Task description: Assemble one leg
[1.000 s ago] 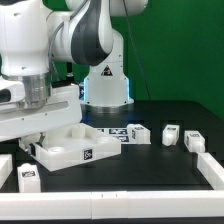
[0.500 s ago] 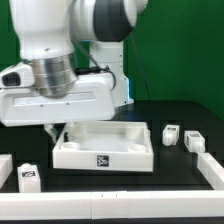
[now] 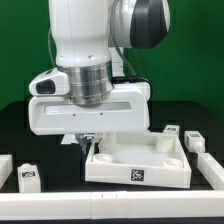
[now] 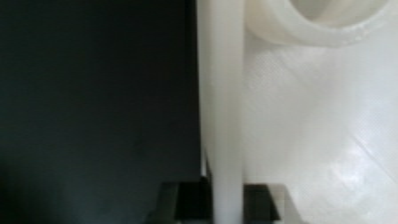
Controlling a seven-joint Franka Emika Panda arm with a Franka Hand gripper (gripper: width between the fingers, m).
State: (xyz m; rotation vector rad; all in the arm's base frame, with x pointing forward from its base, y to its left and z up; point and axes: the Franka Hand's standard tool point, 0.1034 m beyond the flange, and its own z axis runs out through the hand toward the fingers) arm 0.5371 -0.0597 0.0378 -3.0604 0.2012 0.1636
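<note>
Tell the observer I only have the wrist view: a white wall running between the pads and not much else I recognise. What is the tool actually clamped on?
Observer: The tool is shut on a side wall of the square tray part, near the corner of that part toward the exterior view's left.
Operator: I see no leg here. Is there one anywhere near?
Observer: Three show, none in the tool. One leg stands apart at the exterior view's left of the tray part. Another leg and a third leg stand just past its far corner at the exterior view's right.
</note>
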